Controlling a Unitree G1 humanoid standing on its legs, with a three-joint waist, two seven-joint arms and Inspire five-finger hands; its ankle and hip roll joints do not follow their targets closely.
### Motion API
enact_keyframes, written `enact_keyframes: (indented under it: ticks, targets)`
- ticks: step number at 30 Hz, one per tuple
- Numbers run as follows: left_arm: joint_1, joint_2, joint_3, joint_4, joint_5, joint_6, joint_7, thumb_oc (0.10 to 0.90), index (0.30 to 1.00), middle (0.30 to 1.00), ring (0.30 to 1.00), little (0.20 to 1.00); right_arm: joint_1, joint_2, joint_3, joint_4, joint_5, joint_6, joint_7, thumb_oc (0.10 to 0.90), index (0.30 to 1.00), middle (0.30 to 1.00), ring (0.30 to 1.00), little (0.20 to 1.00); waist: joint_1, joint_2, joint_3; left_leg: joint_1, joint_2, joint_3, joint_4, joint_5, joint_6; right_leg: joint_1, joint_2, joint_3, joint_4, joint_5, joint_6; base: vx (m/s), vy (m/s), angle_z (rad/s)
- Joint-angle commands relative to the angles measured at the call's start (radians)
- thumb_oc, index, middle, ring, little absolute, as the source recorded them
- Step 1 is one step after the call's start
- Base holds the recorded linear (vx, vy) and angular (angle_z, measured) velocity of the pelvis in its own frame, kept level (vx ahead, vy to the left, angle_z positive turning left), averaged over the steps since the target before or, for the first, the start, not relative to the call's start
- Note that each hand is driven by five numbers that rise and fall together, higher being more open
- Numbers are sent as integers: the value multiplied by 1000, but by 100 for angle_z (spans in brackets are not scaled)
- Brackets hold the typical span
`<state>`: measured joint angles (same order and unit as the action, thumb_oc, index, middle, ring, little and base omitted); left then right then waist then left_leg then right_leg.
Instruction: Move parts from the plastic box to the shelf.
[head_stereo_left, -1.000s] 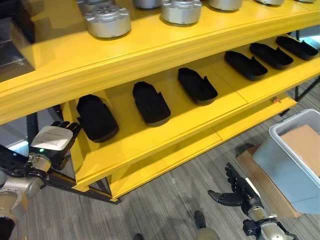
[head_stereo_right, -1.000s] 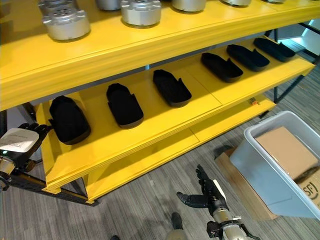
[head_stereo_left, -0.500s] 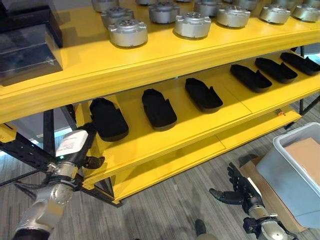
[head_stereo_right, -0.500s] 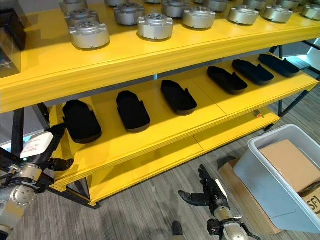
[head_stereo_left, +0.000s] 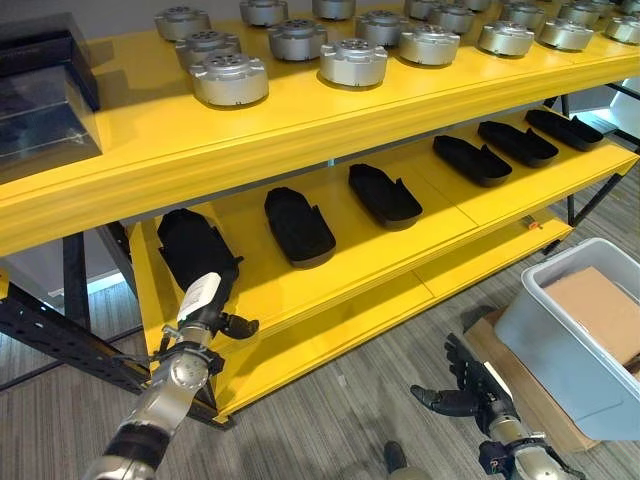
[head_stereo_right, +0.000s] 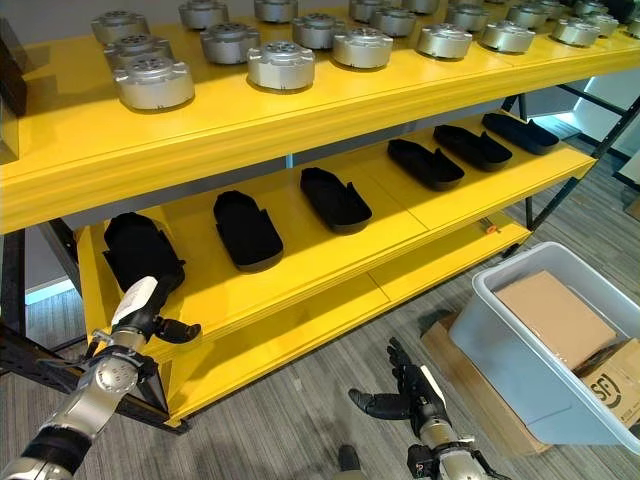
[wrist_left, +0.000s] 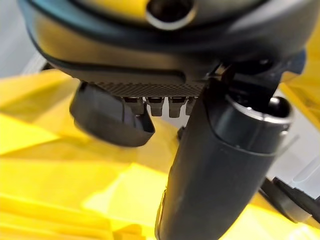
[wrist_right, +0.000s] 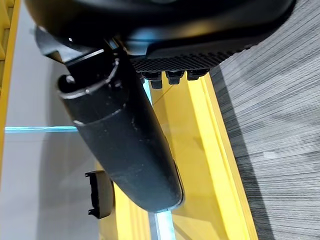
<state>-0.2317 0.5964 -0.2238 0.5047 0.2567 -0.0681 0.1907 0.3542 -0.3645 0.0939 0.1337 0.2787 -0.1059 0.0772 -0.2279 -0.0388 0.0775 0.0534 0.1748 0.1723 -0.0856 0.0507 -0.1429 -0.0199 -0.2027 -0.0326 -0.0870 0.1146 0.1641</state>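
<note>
Several flat black parts lie in a row on the yellow shelf's middle board (head_stereo_left: 345, 252). The leftmost black part (head_stereo_left: 193, 248) is at the board's left end. My left hand (head_stereo_left: 204, 303) is open right in front of it, fingers pointing up at its near end and thumb sticking out sideways. In the left wrist view that black part (wrist_left: 110, 117) lies just past the fingers, and nothing is held. My right hand (head_stereo_left: 468, 386) hangs open low over the floor, left of the grey plastic box (head_stereo_left: 548, 350).
Several round silver parts (head_stereo_left: 229, 78) stand on the top board. A dark case (head_stereo_left: 45, 85) sits at its far left. The plastic box holds a cardboard piece (head_stereo_left: 600, 308) and rests on flat cardboard (head_stereo_left: 488, 338). A black frame leg (head_stereo_left: 60, 335) runs beside my left arm.
The camera has pulled back and shows more of the shelf. My left hand has moved from the shelf's left end to the front of the leftmost black part. The right hand stays put.
</note>
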Motion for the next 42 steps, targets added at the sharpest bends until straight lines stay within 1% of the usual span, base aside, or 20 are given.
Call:
enact_keyframes:
  ticks: [1, 5, 10, 11, 15, 20, 24, 27, 34, 42]
  targets:
    - [-231, 37, 63, 55, -88, -31, 84, 900, 1000, 1000, 1000, 1000, -47, -57, -38, -92, 14, -79, -21, 900, 1000, 1000, 1000, 1000, -2, 15, 2, 67, 55, 48, -2, -49, 4, 59, -39, 3, 38, -102, 33, -2, -4, -3]
    - [-281, 25, 56, 113, -167, -29, 96, 900, 1000, 1000, 1000, 1000, -37, -58, -30, -99, 16, -77, -26, 900, 1000, 1000, 1000, 1000, -11, 17, 7, 63, 56, 51, -2, -46, 3, 52, -38, 7, 40, -101, 32, -5, -5, -3]
    - [-308, 19, 54, 128, -212, -29, 107, 900, 1000, 1000, 1000, 1000, -40, -63, -24, -102, 17, -75, -32, 900, 1000, 1000, 1000, 1000, -16, 17, 13, 58, 58, 52, -1, -43, 2, 44, -37, 8, 43, -100, 33, -10, -8, -5]
    - [-340, 12, 60, 153, -272, -28, 129, 900, 1000, 1000, 1000, 1000, -45, -68, -17, -106, 20, -72, -38, 900, 1000, 1000, 1000, 1000, -19, 20, 22, 49, 61, 51, 1, -39, 1, 32, -35, 12, 46, -99, 31, -14, -12, -5]
    - [-364, 8, 66, 181, -304, -26, 155, 900, 1000, 1000, 1000, 1000, -46, -70, -9, -108, 23, -73, -48, 900, 1000, 1000, 1000, 1000, -22, 22, 29, 43, 61, 50, 1, -36, 1, 22, -34, 13, 50, -98, 31, -1, -6, -5]
    - [-396, 7, 66, 239, -338, -29, 162, 900, 1000, 1000, 1000, 1000, -44, -72, 0, -111, 28, -74, -51, 900, 1000, 1000, 1000, 1000, -27, 23, 32, 38, 61, 51, 1, -35, 0, 16, -34, 15, 52, -98, 30, 0, 0, 0]
    - [-406, 4, 64, 231, -348, -31, 174, 900, 1000, 1000, 1000, 1000, -39, -74, 0, -117, 31, -77, -54, 900, 1000, 1000, 1000, 1000, -28, 21, 35, 36, 60, 51, 2, -37, 0, 14, -34, 15, 52, -99, 32, 0, 0, 0]
    - [-423, 0, 69, 298, -368, -34, 175, 900, 1000, 1000, 1000, 1000, -34, -74, 4, -118, 35, -80, -53, 900, 1000, 1000, 1000, 1000, -32, 19, 36, 37, 60, 54, 3, -38, 0, 12, -34, 17, 52, -100, 33, 0, 0, 0]
    - [-456, -8, 69, 377, -413, -30, 175, 900, 1000, 1000, 1000, 1000, -27, -83, 11, -124, 45, -84, -58, 900, 1000, 1000, 1000, 1000, -39, 14, 41, 33, 61, 59, 7, -37, 0, 3, -34, 24, 57, -100, 34, 0, 0, 0]
    - [-435, -17, 81, 396, -418, -37, 162, 900, 1000, 1000, 1000, 1000, -20, -82, 13, -124, 48, -92, -49, 900, 1000, 1000, 1000, 1000, -34, 8, 39, 32, 60, 58, 8, -38, 1, 4, -32, 22, 59, -104, 32, 0, 0, 0]
